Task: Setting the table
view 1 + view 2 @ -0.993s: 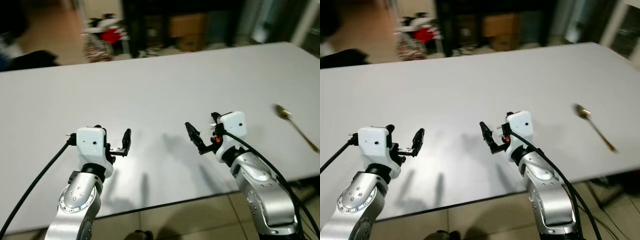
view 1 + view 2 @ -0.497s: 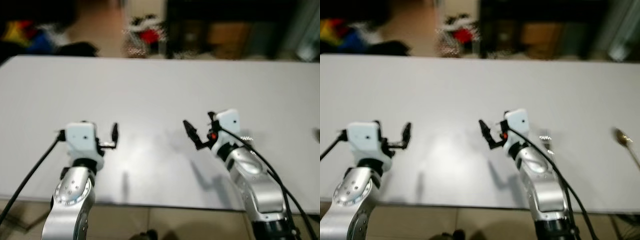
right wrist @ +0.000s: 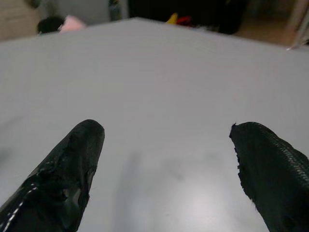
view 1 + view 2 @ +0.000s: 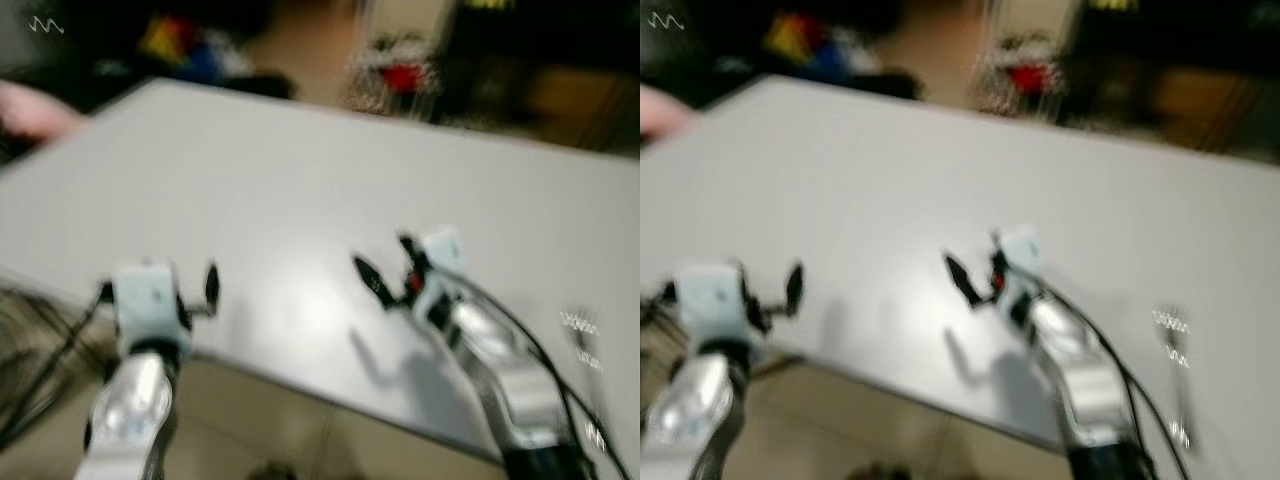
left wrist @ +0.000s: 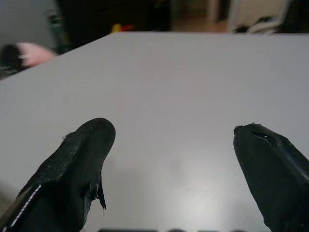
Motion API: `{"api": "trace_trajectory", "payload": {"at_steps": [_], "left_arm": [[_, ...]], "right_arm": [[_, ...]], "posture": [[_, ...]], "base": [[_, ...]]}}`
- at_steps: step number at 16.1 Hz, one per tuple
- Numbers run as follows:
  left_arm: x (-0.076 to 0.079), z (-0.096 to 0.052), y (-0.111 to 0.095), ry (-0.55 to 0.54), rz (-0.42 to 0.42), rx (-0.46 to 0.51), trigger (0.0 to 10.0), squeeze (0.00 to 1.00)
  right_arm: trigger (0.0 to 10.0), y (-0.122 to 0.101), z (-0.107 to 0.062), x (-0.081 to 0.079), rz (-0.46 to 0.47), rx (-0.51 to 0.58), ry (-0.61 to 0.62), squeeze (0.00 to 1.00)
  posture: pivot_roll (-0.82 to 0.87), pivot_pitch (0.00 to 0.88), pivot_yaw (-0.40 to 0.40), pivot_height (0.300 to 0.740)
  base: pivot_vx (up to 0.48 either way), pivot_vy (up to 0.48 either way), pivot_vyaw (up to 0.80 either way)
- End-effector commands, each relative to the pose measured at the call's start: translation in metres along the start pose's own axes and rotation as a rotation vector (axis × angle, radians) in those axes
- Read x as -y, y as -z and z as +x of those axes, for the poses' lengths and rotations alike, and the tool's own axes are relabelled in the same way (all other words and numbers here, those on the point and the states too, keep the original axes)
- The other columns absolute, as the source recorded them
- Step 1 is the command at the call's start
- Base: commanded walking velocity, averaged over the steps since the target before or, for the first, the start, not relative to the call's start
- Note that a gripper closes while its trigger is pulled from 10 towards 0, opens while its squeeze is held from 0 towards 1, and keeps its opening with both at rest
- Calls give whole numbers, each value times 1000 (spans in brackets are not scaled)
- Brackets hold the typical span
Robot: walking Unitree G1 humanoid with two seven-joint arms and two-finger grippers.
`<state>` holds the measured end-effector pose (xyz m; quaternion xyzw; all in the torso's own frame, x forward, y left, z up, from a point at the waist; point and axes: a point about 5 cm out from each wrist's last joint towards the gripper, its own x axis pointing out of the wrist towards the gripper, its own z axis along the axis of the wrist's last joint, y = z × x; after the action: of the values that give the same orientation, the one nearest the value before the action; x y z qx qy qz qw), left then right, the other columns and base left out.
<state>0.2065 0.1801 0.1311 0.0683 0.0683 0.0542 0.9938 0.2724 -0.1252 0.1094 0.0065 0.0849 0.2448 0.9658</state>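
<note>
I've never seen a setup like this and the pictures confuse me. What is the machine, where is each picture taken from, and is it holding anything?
This is a humanoid robot with two silver arms, each ending in two long black fingers. The two blurred pictures come from a stereo camera on its head, looking down at a large white table; the blur suggests the head is moving. There you see the left gripper at the table's near edge and the right gripper over the tabletop. The other two pictures come from cameras on the wrists, looking along each gripper's fingers. Both pairs are spread wide with bare table between them, so nothing is held. On the table to the robot's right lies a smeared piece of cutlery, probably a fork.
</note>
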Motion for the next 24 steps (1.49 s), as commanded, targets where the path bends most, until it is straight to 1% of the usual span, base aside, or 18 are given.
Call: {"api": "trace_trajectory", "payload": {"at_steps": [1, 2, 3, 4, 5, 6, 7, 9, 11, 12, 13, 16, 18, 22, 24], "left_arm": [[-1, -1, -3, 10, 55, 14, 10000, 298], [-1, -1, -3, 8, 62, 18, 10000, 129], [0, 1, -3, 16, 63, 19, 10000, 102], [2, 3, -4, 49, 92, 28, 10000, 31], [4, 7, -5, 72, 104, 40, 10000, 31], [7, 15, -9, 107, 120, 62, 10000, 35], [7, 19, -10, 117, 126, 70, 10000, 35], [11, 30, -12, 136, 136, 90, 10000, 35], [15, 36, -15, 134, 101, 110, 10000, 35], [16, 37, -15, 135, 84, 108, 10000, 39], [20, 36, -12, 146, 39, 92, 10000, 35], [23, 32, -9, 153, 25, 83, 10000, 35], [25, 26, -6, 138, 7, 77, 10000, 31], [16, 15, -4, 86, -7, 71, 10000, 31], [13, 13, -6, 80, -12, 74, 10000, 35]], "right_arm": [[10000, -5, -3, 3, 19, 26, 15, 1000], [10000, -4, -6, 6, 36, 24, 32, 1000], [10000, -4, -9, 8, 37, 27, 49, 1000], [10000, -3, -13, 10, 38, 33, 85, 1000], [10000, -3, -17, 13, 43, 43, 123, 1000], [10000, -3, -23, 16, 49, 55, 177, 1000], [10000, -3, -26, 17, 50, 63, 198, 1000], [10000, -2, -38, 18, 52, 61, 234, 1000], [10000, 1, -50, 17, 43, 44, 249, 1000], [10000, 0, -52, 17, 36, 44, 251, 1000], [10000, -4, -54, 16, 19, 54, 246, 1000], [10000, -10, -52, 15, 13, 70, 228, 1000], [10000, -10, -48, 10, 6, 59, 187, 1000], [10000, -8, -40, 7, 36, 50, 161, 1000], [10000, -7, -38, 6, 42, 53, 153, 1000]], "posture": [[-20, 0, -12, 740], [-26, 0, -8, 740], [-40, 0, 3, 740], [-49, 0, 15, 740], [-70, 0, 45, 740], [-90, 0, 66, 740], [-111, 0, 85, 740], [-153, 0, 121, 740], [-185, 0, 147, 740], [-191, 0, 152, 740], [-200, 0, 155, 740], [-197, 0, 140, 740], [-173, 0, 107, 740], [-131, 0, 82, 740], [-121, 0, 78, 740]], "base": [[0, 0, 800], [0, 0, 800], [0, 0, 800], [0, 0, 800], [0, 0, 800], [0, 0, 800], [0, 0, 800], [0, 0, 800], [0, 0, 800], [0, 0, 800], [0, 0, 800], [0, 0, 800], [0, 0, 800], [0, 0, 800], [0, 0, 800]]}}
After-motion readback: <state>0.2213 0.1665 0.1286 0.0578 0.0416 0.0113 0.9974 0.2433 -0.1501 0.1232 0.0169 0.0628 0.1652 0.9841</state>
